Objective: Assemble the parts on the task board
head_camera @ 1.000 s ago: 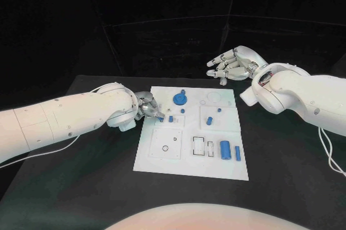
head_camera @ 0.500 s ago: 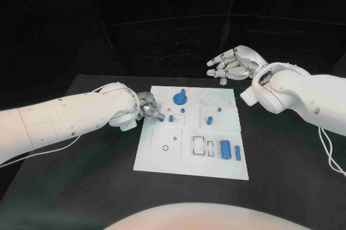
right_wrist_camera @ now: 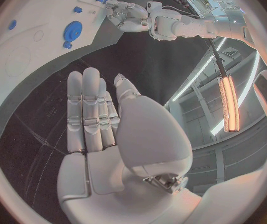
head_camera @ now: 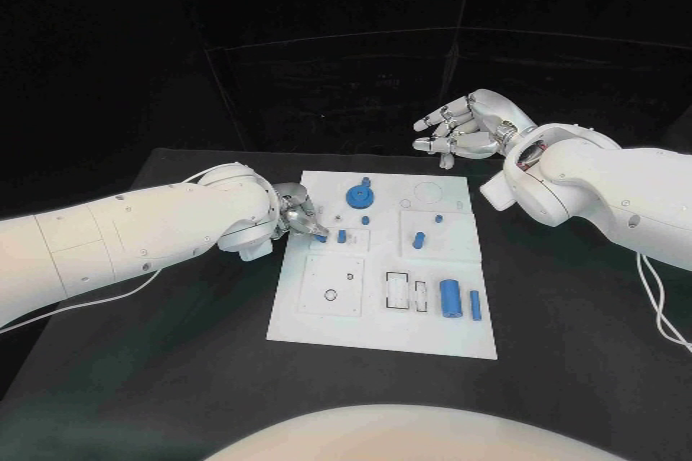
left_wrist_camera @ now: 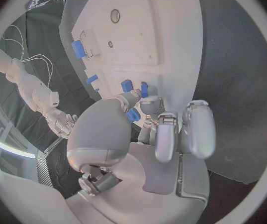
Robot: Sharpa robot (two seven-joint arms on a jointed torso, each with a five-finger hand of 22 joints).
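The white task board (head_camera: 378,326) lies in the middle of the black table. On it are a blue gear (head_camera: 359,195), a blue cylinder (head_camera: 451,299), a thin blue bar (head_camera: 475,303) and several small blue pegs (head_camera: 418,242). My left hand (head_camera: 296,215) is at the board's left edge and pinches a small blue part (head_camera: 319,238) between thumb and finger, low over the board beside another peg (head_camera: 342,237). The left wrist view shows that part (left_wrist_camera: 132,115) at the fingertips (left_wrist_camera: 150,104). My right hand (head_camera: 459,129) is raised behind the board's far edge, fingers apart (right_wrist_camera: 91,112), holding nothing.
The board has empty recesses, a square plate with a round hole (head_camera: 332,296) and rectangular slots (head_camera: 398,291). Black table surface (head_camera: 159,381) surrounds the board on all sides. The right wrist view shows the gear (right_wrist_camera: 73,30) and my left hand (right_wrist_camera: 130,16).
The left hand stays at the board's left edge with the small blue part. The right hand's fingers have spread a little; otherwise nothing has moved.
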